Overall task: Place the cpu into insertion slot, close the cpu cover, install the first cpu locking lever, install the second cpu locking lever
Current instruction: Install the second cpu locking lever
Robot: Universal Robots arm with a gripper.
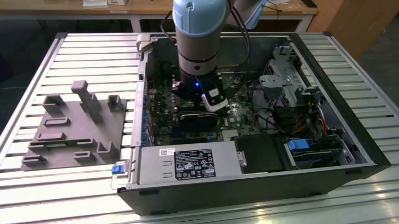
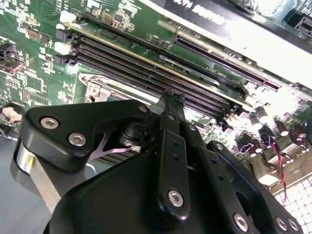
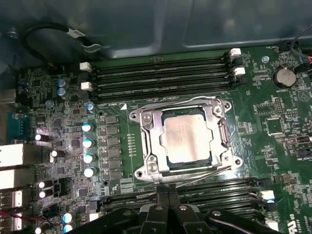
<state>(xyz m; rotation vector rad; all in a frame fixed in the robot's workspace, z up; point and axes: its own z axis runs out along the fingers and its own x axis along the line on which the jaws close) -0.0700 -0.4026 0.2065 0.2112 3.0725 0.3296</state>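
Fingertips pressed together and empty, the gripper (image 3: 167, 199) hovers over the memory slots (image 3: 195, 190) at the socket's 6 o'clock edge. Beyond it, the cpu (image 3: 185, 138) sits in the insertion slot (image 3: 147, 173), the cpu cover (image 3: 152, 141) closed around it.

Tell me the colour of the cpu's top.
Dull silver-grey metal; the cpu shows best in the first wrist view.
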